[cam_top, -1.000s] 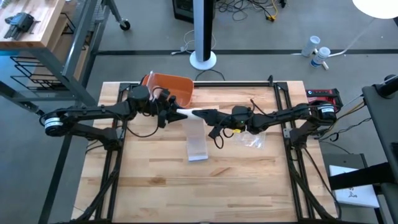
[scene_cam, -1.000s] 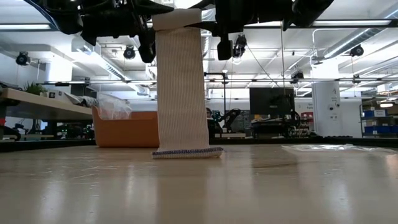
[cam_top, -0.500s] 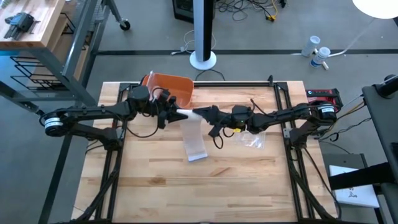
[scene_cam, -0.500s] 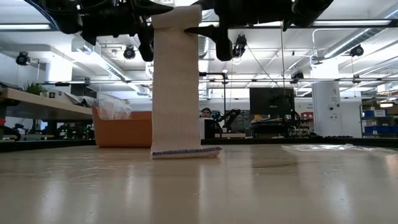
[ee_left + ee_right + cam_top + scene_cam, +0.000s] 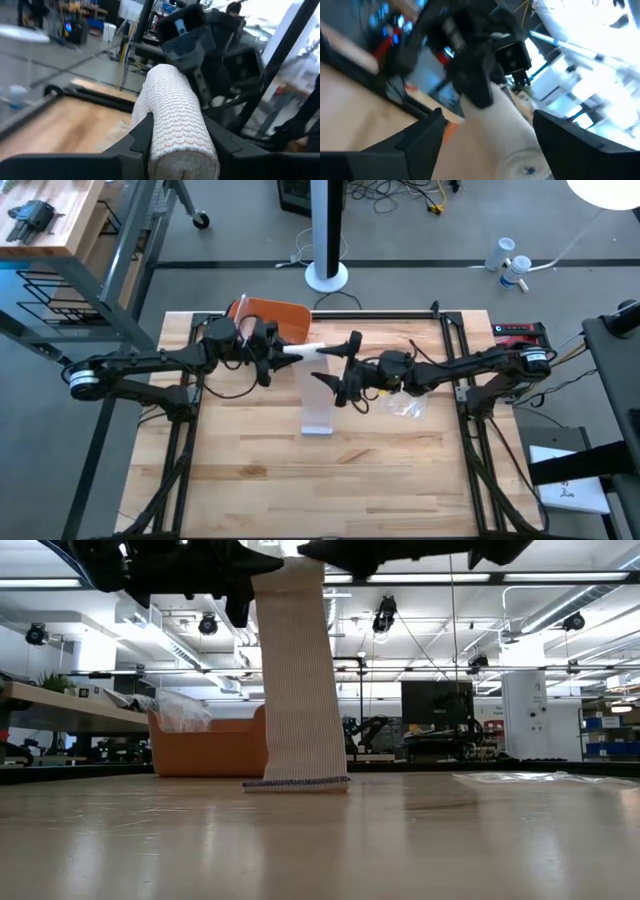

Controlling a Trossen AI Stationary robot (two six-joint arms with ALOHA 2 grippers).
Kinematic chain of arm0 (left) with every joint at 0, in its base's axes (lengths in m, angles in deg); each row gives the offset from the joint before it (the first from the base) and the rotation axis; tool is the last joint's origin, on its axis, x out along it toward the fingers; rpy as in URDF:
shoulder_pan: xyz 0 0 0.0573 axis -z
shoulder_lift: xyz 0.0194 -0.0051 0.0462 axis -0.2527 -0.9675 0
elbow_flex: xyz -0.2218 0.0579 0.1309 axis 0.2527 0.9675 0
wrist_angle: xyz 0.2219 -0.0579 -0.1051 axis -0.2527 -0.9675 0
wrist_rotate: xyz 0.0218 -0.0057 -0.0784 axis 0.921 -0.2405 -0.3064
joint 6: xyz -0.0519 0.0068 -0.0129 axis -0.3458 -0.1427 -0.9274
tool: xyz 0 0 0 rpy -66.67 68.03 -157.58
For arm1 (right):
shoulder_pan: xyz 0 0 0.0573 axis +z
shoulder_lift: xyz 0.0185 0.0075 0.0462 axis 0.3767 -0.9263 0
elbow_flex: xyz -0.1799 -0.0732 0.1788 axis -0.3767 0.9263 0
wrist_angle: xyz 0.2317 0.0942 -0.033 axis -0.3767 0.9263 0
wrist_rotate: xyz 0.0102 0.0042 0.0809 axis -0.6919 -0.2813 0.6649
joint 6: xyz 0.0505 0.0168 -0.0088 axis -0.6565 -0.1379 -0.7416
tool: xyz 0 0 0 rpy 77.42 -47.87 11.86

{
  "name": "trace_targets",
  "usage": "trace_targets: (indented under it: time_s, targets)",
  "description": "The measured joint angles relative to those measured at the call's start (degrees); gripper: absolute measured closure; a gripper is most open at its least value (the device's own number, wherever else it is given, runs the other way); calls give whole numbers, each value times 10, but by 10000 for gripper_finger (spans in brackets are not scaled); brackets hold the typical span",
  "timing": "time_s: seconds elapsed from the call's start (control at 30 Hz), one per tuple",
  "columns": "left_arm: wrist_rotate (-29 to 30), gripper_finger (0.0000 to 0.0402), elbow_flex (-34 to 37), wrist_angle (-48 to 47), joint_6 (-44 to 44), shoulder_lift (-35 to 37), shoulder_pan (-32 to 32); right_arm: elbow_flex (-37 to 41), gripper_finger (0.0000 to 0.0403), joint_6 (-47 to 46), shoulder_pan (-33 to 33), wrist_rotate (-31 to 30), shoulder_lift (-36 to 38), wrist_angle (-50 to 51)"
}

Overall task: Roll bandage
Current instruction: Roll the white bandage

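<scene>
Clamping the bandage (image 5: 318, 395) roll end, the left tool (image 5: 283, 354) holds it high so the tail hangs to the worktop (image 5: 240, 470). The right tool (image 5: 340, 364) stands spread wide around the roll's other end, likely regrasping to turn it.

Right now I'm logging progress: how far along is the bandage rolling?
Partly done. A thick roll is wound and clamped in the left tool. The right tool is open beside the roll's free end. A long tail hangs down to the table, its end lying flat, not yet wound.

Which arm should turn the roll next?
Left. Its gripper is clamped on the roll; the right gripper is open, fingers spread either side of the roll's end, gripping nothing.
</scene>
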Motion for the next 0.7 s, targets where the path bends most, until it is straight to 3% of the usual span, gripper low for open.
trace_targets:
  time_s: [0.23,0.37,0.43,0.53,0.7]
  targets:
    - [13,302,0,-3,123,-1,2,0,98,-241,-35,83,61,36]
    - [16,298,0,-6,194,-1,10,-18,103,-330,-75,124,71,121]
    - [31,298,0,-10,212,-1,15,-36,106,-366,-97,177,70,176]
    - [44,302,-9,-46,241,-1,17,-64,109,-381,-114,235,58,217]
    - [75,299,-63,-172,278,-4,18,-81,107,-332,-117,237,51,236]
